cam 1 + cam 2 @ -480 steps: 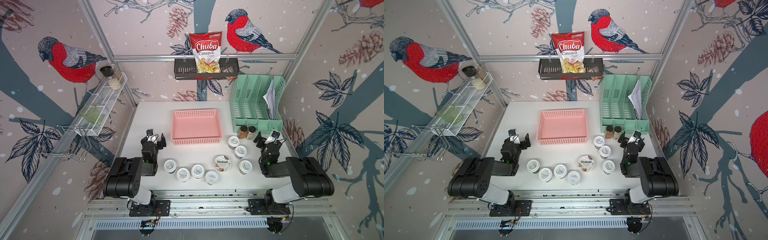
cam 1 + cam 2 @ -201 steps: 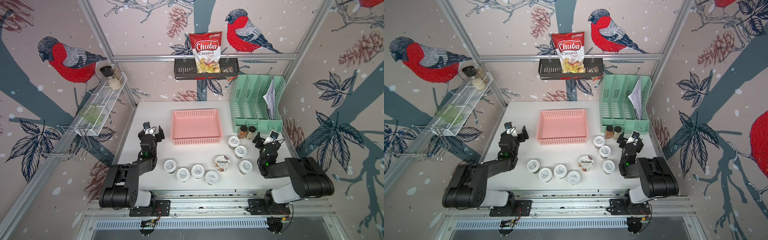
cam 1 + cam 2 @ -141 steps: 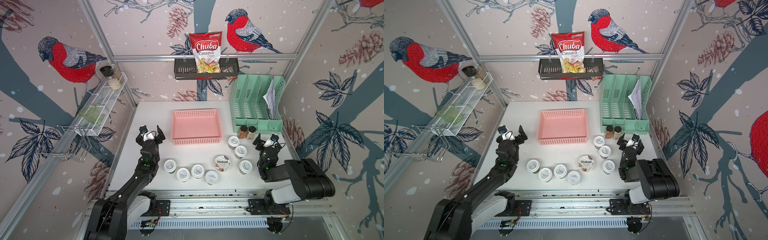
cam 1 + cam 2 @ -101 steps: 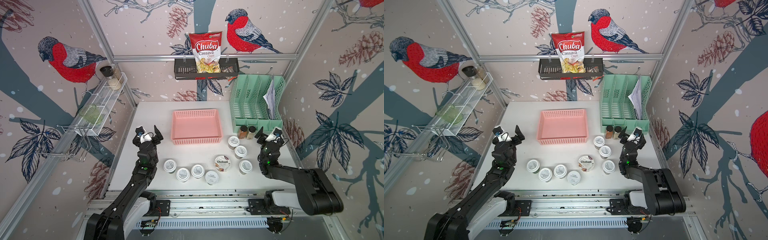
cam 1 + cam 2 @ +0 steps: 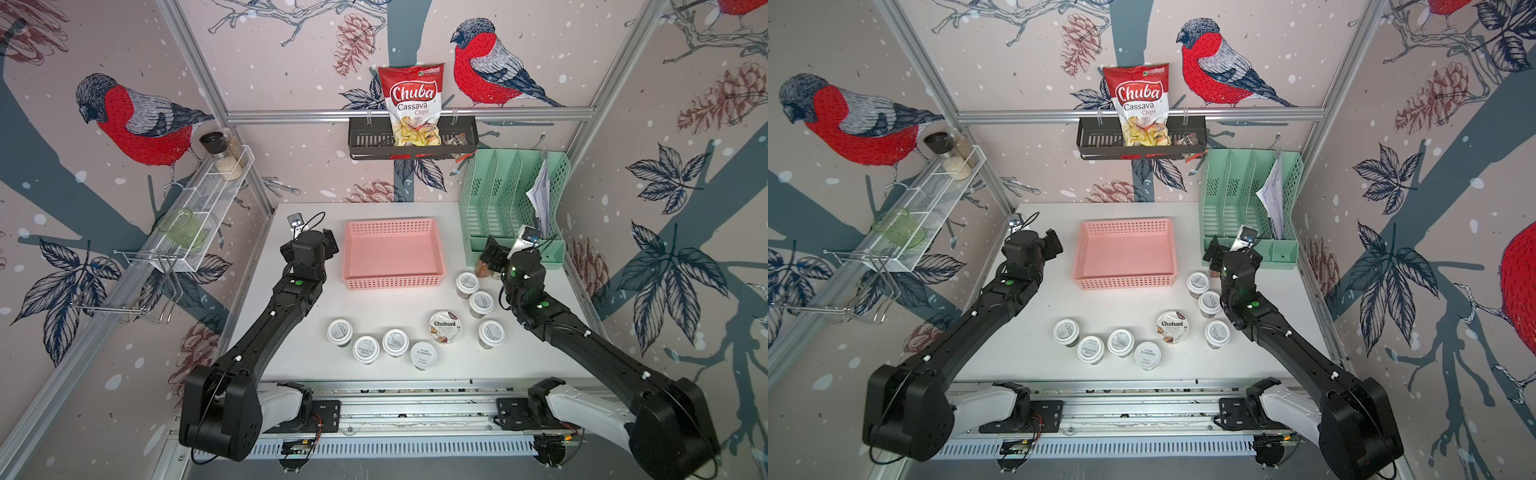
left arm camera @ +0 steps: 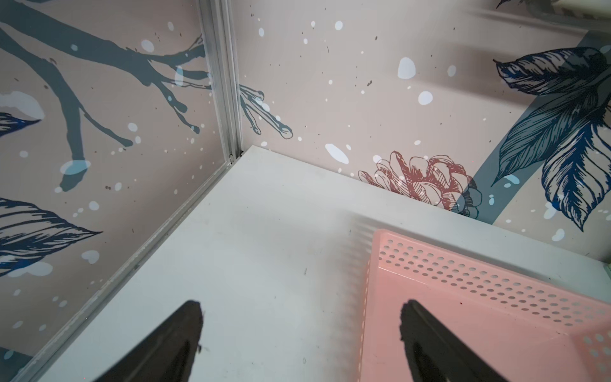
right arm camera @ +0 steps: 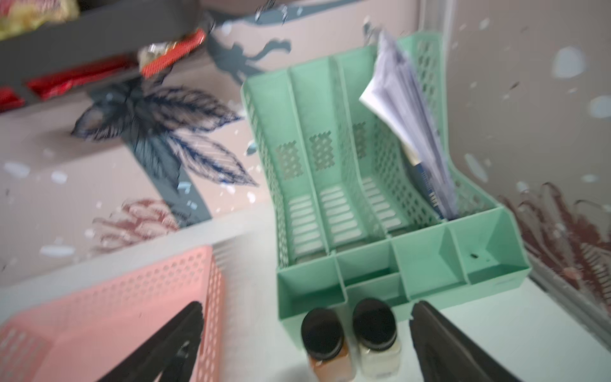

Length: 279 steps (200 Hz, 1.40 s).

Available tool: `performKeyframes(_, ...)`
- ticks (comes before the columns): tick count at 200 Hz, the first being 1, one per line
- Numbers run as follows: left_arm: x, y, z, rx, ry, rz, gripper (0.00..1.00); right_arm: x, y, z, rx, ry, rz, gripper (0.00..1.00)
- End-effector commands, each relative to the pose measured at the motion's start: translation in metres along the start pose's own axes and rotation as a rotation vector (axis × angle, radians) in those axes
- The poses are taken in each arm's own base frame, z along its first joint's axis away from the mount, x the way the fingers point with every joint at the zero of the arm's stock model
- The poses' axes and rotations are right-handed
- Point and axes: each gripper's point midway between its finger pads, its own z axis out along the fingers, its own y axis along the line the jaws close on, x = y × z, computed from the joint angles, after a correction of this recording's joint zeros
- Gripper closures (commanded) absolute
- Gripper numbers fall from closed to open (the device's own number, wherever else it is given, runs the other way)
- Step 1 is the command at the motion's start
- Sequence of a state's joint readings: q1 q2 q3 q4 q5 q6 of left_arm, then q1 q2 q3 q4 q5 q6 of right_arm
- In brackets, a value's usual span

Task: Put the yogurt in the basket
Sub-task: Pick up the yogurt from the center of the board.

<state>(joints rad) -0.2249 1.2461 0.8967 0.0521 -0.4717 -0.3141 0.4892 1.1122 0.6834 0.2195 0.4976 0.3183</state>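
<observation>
In both top views, "Chuba Cassava Chips" was read on the red-and-white bag in the black rack. "Chobani" was printed on the wide white cup. The grey print on the small cup lids could not be read.

The basket is pink with rows of small holes, the yogurt lids white with grey print, the Chobani cup white with dark lettering, the file organiser mint-green lattice, the rack black, the chips bag red and white, the table white.
</observation>
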Motion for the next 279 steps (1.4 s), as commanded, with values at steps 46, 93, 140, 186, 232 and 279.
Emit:
performKeyframes(46, -0.006, -0.022, -0.004, 0.011, 0.03, 0.065, 0.04, 0.09, 0.033, 0.009, -0.092, 0.499, -0.135, 0.03)
performKeyframes(93, -0.034, -0.015, -0.032, 0.036, -0.04, -0.018, 0.04, 0.122, 0.022, -0.002, -0.037, 0.666, -0.162, 0.06)
performKeyframes(140, -0.029, -0.015, -0.045, 0.079, -0.019, -0.01, 0.04, 0.131, 0.011, 0.013, 0.007, 0.745, -0.208, 0.0)
performKeyframes(186, -0.02, -0.025, -0.039, 0.113, 0.034, 0.001, 0.04, 0.133, 0.027, 0.018, -0.069, 0.786, -0.235, 0.0)
performKeyframes(232, -0.015, -0.027, -0.036, 0.118, 0.052, 0.003, 0.04, 0.154, 0.025, 0.014, -0.082, 0.864, -0.265, 0.0)
performKeyframes(279, -0.013, -0.027, -0.035, 0.119, 0.057, 0.003, 0.04, 0.164, 0.021, 0.019, -0.063, 0.882, -0.293, 0.0)
